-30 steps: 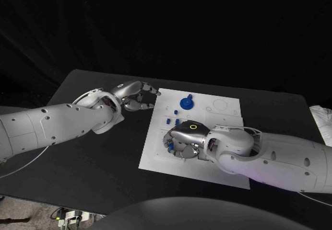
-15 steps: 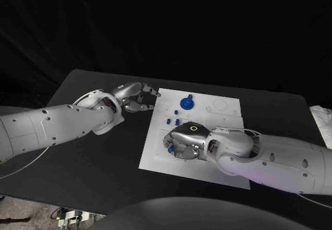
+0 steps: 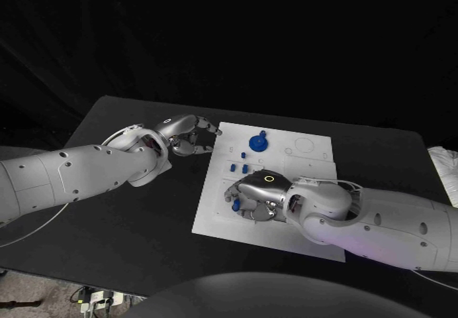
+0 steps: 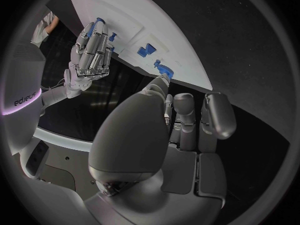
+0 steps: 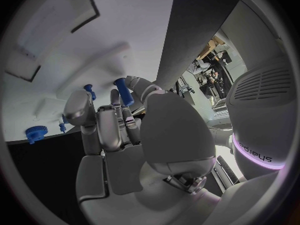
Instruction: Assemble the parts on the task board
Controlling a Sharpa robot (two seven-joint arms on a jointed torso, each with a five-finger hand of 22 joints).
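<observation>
Right hand [image 3: 254, 197]: pinches a blue peg [image 5: 123, 91] over the board [image 3: 306, 165], ready to seat it
Left hand [image 3: 183, 134]: curled closed, holding nothing, steadying the board's far-left edge

Left hand [image 4: 169, 150] fingers [image 4: 215, 115] curled beside the task board [image 4: 150, 20].

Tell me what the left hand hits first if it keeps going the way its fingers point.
Probably the near edge of the white board: the left hand points at it from just beside it, with small blue parts beyond. Its height is unclear.
</observation>
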